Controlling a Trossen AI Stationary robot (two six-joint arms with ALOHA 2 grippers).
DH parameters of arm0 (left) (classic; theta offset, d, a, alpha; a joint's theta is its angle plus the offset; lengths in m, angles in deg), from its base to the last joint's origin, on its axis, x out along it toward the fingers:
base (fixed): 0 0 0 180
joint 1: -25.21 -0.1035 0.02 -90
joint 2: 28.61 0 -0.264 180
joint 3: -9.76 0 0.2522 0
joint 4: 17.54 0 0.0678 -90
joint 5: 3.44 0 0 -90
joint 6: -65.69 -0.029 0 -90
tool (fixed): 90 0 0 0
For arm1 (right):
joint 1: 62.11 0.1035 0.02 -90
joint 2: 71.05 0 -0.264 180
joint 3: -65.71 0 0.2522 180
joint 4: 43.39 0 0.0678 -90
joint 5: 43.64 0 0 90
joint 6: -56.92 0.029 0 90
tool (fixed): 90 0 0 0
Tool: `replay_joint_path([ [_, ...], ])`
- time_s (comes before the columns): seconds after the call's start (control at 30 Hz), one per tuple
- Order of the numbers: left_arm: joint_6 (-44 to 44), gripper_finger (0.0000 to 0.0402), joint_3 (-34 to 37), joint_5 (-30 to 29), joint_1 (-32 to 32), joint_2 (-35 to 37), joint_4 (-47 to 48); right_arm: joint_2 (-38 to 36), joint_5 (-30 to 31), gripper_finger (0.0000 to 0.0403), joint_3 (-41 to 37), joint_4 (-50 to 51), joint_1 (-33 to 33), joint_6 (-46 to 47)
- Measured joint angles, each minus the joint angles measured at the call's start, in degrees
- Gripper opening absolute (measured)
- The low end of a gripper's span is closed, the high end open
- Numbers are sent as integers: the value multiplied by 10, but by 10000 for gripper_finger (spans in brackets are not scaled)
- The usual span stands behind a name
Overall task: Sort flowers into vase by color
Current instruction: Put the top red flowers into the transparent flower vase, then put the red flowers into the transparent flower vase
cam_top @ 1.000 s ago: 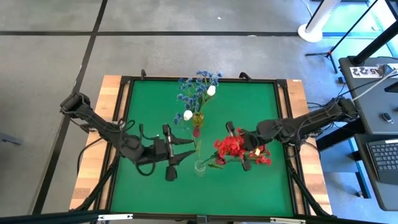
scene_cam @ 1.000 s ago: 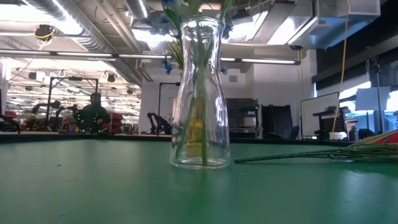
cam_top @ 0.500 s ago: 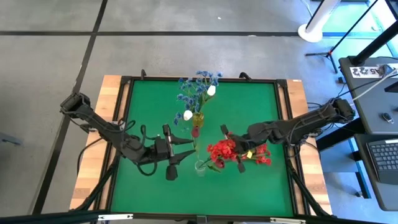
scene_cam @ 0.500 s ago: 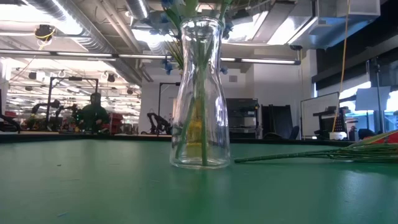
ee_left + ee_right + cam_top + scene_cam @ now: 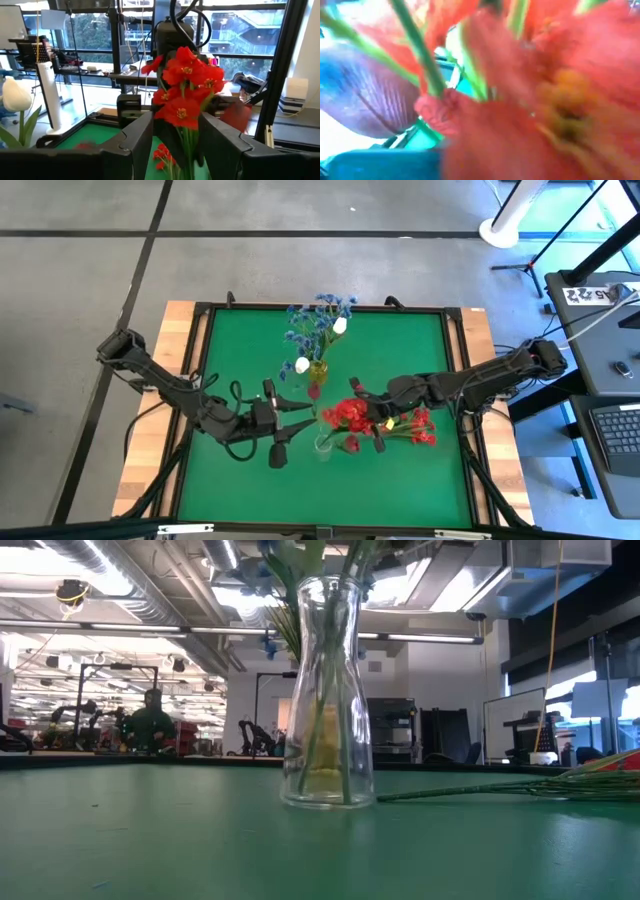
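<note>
Green tabletop (image 5: 400, 350) lies bare toward its edges; mid-table, right hand (image 5: 362, 420) grasps a red spray (image 5: 349, 416) beside the released left hand (image 5: 297, 427).

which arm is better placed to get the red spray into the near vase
Right, probably. In the high view the right claw is among the red spray, beside the near glass vase. The left claw sits on that vase's other side, open and holding nothing, held still well above it.
</note>
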Motion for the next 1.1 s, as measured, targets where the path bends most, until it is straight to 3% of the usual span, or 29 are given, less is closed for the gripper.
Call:
replay_joint_path([
  [0.13,0,153,0,0,0,0,0,-5,-5,156,1,7,0,16],
  [0.43,0,153,0,-2,-4,0,2,-5,13,265,83,198,0,18],
  [0.7,2,153,0,-2,-3,0,11,-6,41,280,171,428,0,52],
  [0.87,6,153,0,-12,-3,0,17,-5,42,280,183,521,1,88],
  [0.97,-1,153,0,-31,1,0,17,-5,54,280,182,564,2,109],
  [1.1,-3,153,0,-32,10,0,22,-17,102,280,141,537,27,120],
])
